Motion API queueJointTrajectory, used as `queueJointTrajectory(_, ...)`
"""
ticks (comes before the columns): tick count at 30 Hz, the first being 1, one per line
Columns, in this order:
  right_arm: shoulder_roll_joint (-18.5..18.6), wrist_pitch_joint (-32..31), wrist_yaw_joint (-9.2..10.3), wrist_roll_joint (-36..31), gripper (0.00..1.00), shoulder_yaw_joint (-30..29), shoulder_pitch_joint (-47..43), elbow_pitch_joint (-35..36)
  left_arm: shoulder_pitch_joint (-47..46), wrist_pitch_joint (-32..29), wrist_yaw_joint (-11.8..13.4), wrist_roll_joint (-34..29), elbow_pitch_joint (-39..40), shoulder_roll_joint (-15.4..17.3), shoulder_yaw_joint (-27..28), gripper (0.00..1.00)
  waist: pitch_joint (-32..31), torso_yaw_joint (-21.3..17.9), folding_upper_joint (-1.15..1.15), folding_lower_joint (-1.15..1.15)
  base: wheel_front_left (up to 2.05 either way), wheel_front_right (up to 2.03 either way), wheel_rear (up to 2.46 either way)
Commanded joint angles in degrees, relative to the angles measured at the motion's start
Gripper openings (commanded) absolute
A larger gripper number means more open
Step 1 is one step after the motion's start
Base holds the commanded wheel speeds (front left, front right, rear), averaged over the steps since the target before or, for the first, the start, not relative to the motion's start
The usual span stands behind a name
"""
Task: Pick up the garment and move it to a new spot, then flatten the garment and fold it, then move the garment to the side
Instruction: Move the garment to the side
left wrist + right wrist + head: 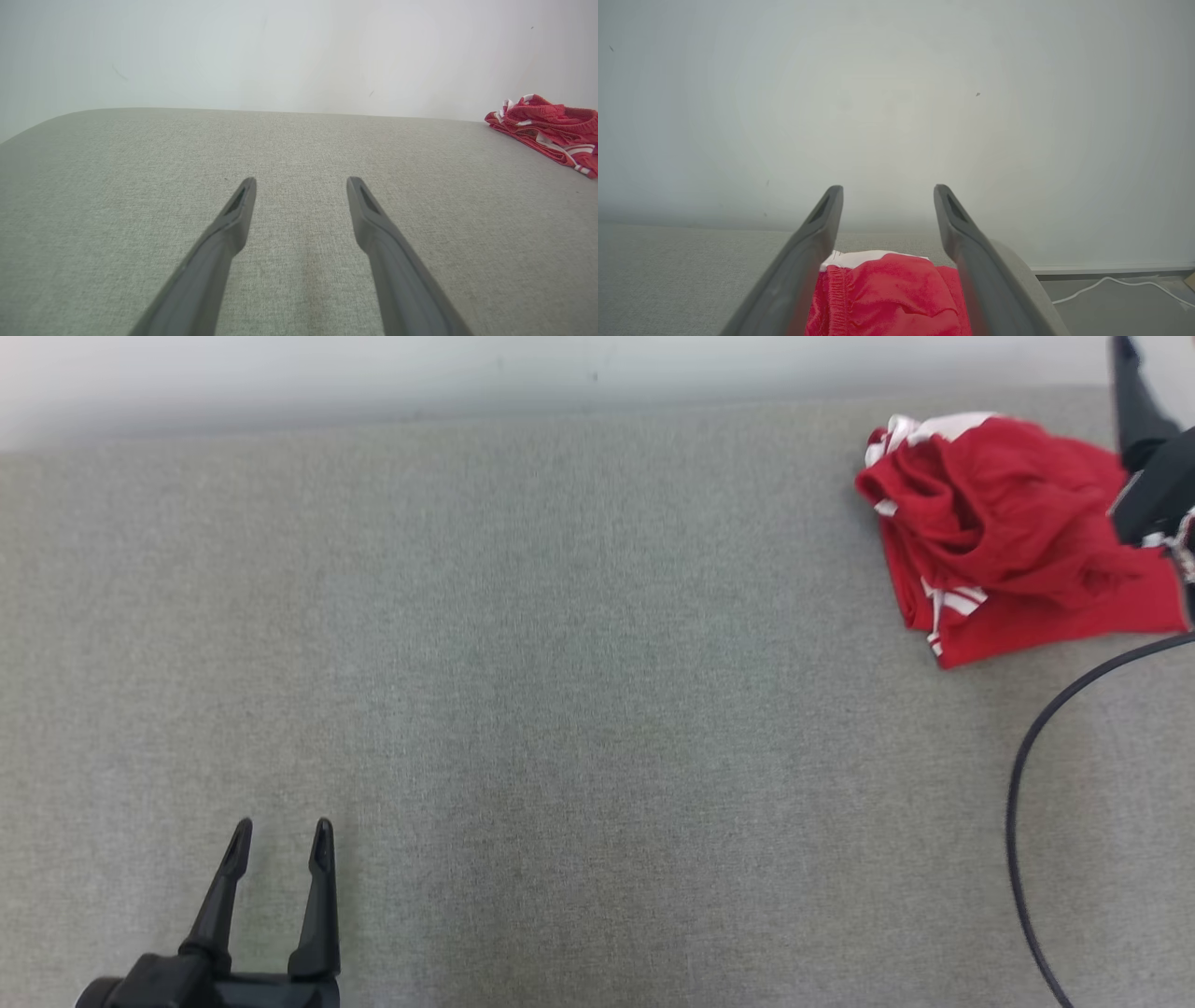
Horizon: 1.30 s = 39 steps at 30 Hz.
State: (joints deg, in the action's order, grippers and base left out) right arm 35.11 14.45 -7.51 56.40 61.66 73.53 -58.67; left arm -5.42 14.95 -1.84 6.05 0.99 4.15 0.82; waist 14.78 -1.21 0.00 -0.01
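The garment [1008,532] is red with white trim and lies crumpled in a heap at the far right of the grey padded table [560,663]. It also shows at the right edge of the left wrist view [546,123]. My right gripper [887,189] is held level and open, well above the heap. Its fingers stand wide apart, and the red cloth [887,298] lies loose below and between them. One dark finger [1134,401] of it rises past the garment's right side. My left gripper [280,845] rests open and empty at the lower left, far from the cloth [301,182].
A black cable [1018,803] curves down across the table's right side below the garment. A pale wall runs behind the table's far edge. Past the table's right end, a white cord [1111,282] lies on the floor.
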Motion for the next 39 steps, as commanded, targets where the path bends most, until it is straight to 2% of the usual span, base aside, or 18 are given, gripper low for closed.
queueJointTrajectory(1, -0.73, 0.69, 0.04, -0.66, 1.0, -1.19, -1.57, 0.59, 1.26, 0.27, 0.3, 0.34, -0.25, -0.04, 0.29, 1.0, -3.12, -0.47, 0.0, 0.01, 0.0, 0.0, 0.0)
queueJointTrajectory(7, -1.99, 0.71, 0.04, -5.64, 1.0, -9.83, -6.94, 6.07, 2.72, 0.27, 0.47, 0.47, -0.42, -0.25, 0.78, 1.0, -6.11, -0.62, 0.0, 0.01, 0.0, 0.0, 0.0)
queueJointTrajectory(12, -3.52, 0.72, 0.04, -12.24, 1.0, -21.45, -14.79, 13.44, 3.75, 0.27, 0.61, 0.85, -0.45, -0.43, 1.04, 1.0, -8.04, -0.51, 0.0, 0.01, 0.0, 0.0, 0.0)
queueJointTrajectory(18, -7.45, 0.73, 0.04, -23.38, 1.0, -36.55, -27.93, 24.0, 4.84, 0.27, 0.63, 0.82, -0.33, -0.54, 1.44, 1.0, -9.85, -0.19, 0.0, 0.01, 0.0, 0.0, 0.0)
queueJointTrajectory(19, -7.45, 0.73, 0.04, -23.38, 1.0, -36.55, -27.93, 24.0, 4.84, 0.27, 0.63, 0.82, -0.33, -0.54, 1.44, 1.0, -9.85, -0.19, 0.0, 0.01, 0.0, 0.0, 0.0)
queueJointTrajectory(25, -13.62, 0.73, 0.04, -33.15, 1.0, -47.9, -40.77, 33.83, 5.77, 0.27, 0.78, 1.2, -0.97, -0.62, 1.92, 1.0, -11.56, 0.32, 0.0, 0.01, 0.0, 0.0, 0.0)
queueJointTrajectory(30, -18.49, 0.73, 0.04, -38.08, 1.0, -51.9, -49.35, 39.44, 6.67, 0.27, 0.87, 1.43, -1.39, -0.74, 2.12, 1.0, -12.98, 0.58, 0.0, 0.01, 0.0, 0.0, 0.0)
queueJointTrajectory(34, -21.51, 0.73, 0.04, -41.34, 1.0, -52.82, -55.39, 42.61, 7.2, 0.27, 1.0, 1.52, -1.66, -0.82, 2.21, 1.0, -14.0, 0.81, 0.0, 0.01, 0.0, 0.0, 0.0)
queueJointTrajectory(39, -24.78, 0.45, 0.04, -42.6, 1.0, -54.69, -61.47, 45.74, 7.94, 0.27, 1.21, 1.48, -1.79, -0.91, 2.29, 1.0, -14.7, 0.98, 0.0, 0.01, 0.0, 0.0, 0.0)
